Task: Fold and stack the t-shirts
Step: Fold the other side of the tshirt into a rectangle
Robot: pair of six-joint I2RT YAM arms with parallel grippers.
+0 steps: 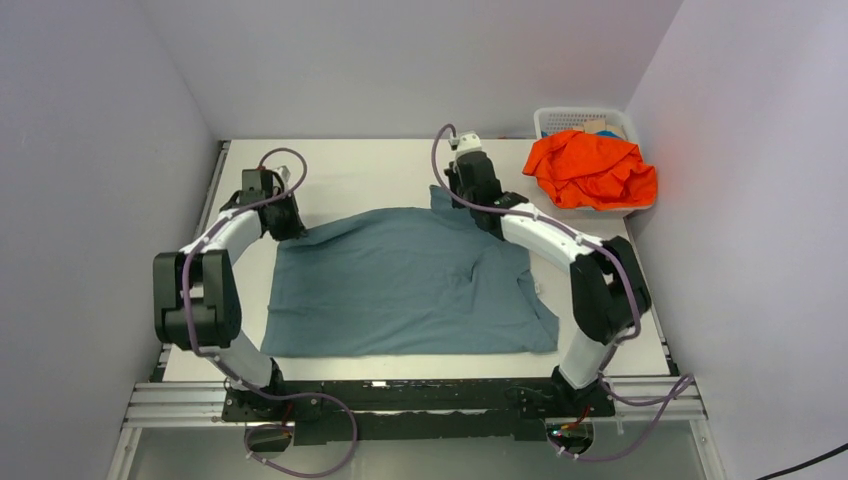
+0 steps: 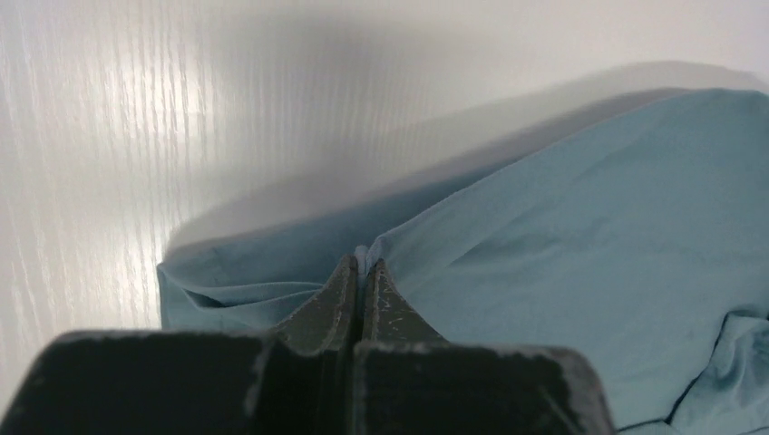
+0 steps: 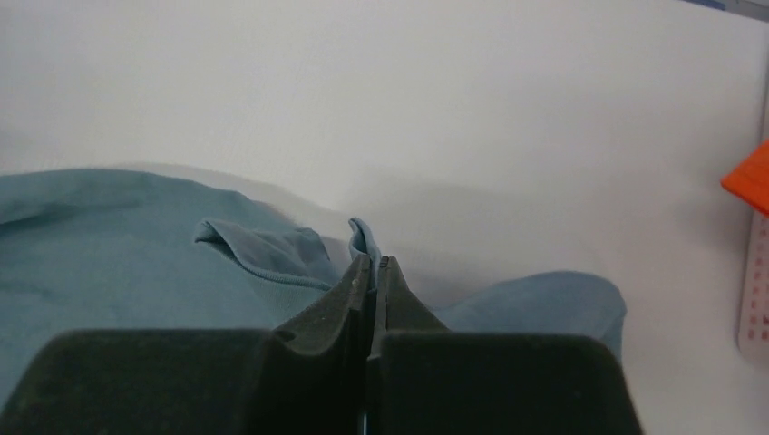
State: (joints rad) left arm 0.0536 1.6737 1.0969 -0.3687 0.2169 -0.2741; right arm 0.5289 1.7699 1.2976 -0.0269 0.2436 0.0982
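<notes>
A slate blue-grey t-shirt (image 1: 400, 285) lies spread on the white table. My left gripper (image 1: 288, 226) is shut on the shirt's far left corner; in the left wrist view the cloth (image 2: 589, 227) is pinched between the closed gripper (image 2: 363, 267). My right gripper (image 1: 462, 192) is shut on the shirt's far right edge; in the right wrist view a fold of cloth (image 3: 263, 254) sticks up between the closed gripper (image 3: 374, 263). A bright orange t-shirt (image 1: 590, 168) is heaped over the basket at the back right; its corner shows in the right wrist view (image 3: 748, 181).
A white mesh basket (image 1: 560, 120) stands at the table's far right corner under the orange shirt. Grey walls close in the table on the left, back and right. The arms' base rail (image 1: 400, 400) runs along the near edge.
</notes>
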